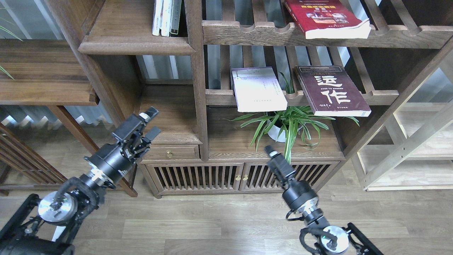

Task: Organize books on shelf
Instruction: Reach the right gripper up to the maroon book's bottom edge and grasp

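Note:
A maroon book with big white characters lies flat on the lower slatted rack, right of a pale white-lavender book. A thick red book with a yellow title lies on the upper slatted rack. The dark-brown shelf with a thick rounded lip is at the upper left and holds thin upright books. My left gripper is open and empty, low in front of the bookcase's left bay. My right gripper is seen end-on below the plant; its fingers cannot be told apart.
A potted spider plant stands on the cabinet top under the lower rack. A low cabinet with slatted doors and a small drawer is below. Pale light-wood shelving is at the right. A dark wooden side table is at the left.

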You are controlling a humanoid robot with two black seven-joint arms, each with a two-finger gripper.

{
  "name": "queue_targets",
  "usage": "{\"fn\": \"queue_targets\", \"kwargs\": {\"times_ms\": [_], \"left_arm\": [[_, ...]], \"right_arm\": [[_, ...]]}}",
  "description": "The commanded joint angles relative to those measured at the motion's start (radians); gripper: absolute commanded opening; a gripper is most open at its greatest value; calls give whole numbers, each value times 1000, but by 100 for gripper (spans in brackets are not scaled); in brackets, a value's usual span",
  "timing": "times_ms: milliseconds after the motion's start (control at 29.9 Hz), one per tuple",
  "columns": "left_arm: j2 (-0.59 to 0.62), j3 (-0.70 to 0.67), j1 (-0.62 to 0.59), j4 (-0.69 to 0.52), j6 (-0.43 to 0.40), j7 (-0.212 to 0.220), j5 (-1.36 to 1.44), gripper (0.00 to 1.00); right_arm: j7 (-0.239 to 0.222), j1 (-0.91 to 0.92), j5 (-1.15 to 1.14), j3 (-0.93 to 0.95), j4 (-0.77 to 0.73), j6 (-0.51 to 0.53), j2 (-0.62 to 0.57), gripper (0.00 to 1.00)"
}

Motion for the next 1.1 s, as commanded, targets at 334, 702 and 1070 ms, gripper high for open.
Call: {"fn": "queue_targets", "kwargs": {"times_ms": [334,702,1070], "left_arm": [[13,14,12,-1,-3,-1,-14,100],[15,5,12,-3,-9,0,-14,100],[19,-2,12,-4,-11,-1,-14,100]], "right_arm": [[126,105,0,145,-64,-3,0,100],[218,171,35,188,-144,-5,0,100],[230,266,93,203,-233,-12,0,100]]}}
